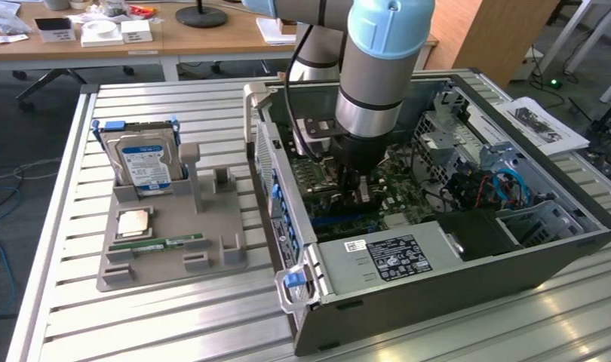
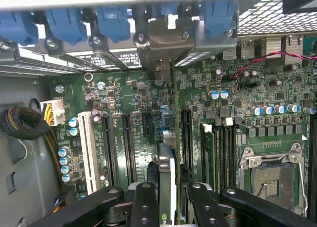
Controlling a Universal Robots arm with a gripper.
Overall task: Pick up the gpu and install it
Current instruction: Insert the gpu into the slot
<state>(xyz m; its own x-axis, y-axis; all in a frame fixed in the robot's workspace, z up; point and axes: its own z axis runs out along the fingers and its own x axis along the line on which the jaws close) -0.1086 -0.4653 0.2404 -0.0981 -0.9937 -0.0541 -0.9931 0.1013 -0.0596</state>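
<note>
**Tool** (image 2: 171, 190): part closed, its fingers (image 2: 144, 202) pressed against either side of the gpu (image 2: 167, 170), which stands on edge between them.

**Location:** inside the open computer case (image 1: 437, 294), over the motherboard (image 2: 237, 88).

**Key relation:** the gpu's long axis runs straight out from the tool toward the case's rear brackets. It lies parallel with the long black expansion slots (image 2: 185, 138) and close above them. Whether it is seated cannot be told.

**Beyond, at the exterior view's left, on the surface** (image 1: 185, 317): a grey tray (image 1: 160, 262) holding a hard drive (image 1: 145, 162) and a memory stick (image 1: 170, 243).

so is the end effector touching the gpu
Touching. The wrist view shows the gpu edge-on inside the end effector, with the fingers pressed against its two faces.
</note>
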